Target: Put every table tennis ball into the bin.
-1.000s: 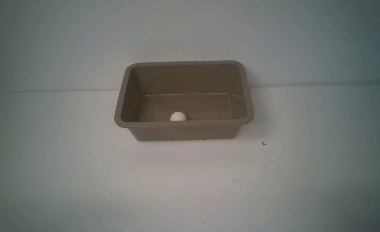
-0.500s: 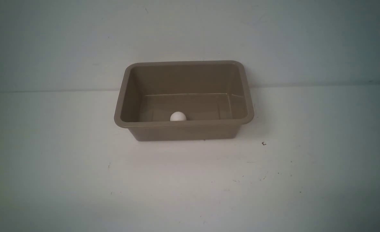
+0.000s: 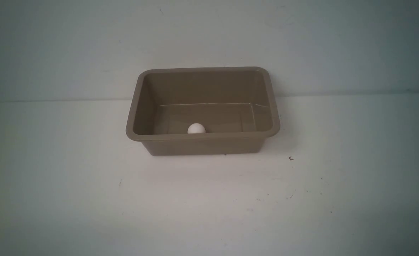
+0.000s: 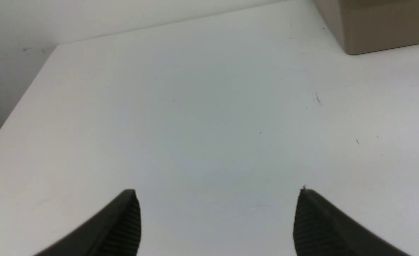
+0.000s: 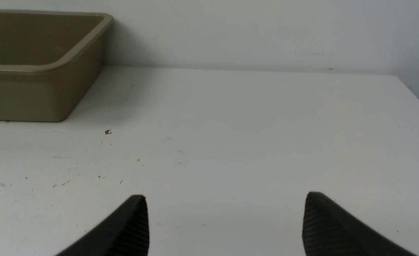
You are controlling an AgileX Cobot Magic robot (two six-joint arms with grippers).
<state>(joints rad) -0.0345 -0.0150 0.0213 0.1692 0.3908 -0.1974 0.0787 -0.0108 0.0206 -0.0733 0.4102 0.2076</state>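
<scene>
The tan-brown bin (image 3: 202, 137) stands at the middle back of the white table. One white table tennis ball (image 3: 196, 128) lies inside it, against the near wall, its lower part hidden by the rim. Neither arm shows in the front view. My left gripper (image 4: 218, 193) is open and empty over bare table, with a corner of the bin (image 4: 380, 32) ahead of it. My right gripper (image 5: 225, 197) is open and empty over bare table, with the bin's end (image 5: 42, 89) ahead of it.
The white table (image 3: 209, 199) carries small dark specks and one tiny dark chip (image 3: 291, 158) right of the bin. A pale wall rises behind the table. The table's left edge (image 4: 15, 117) shows in the left wrist view.
</scene>
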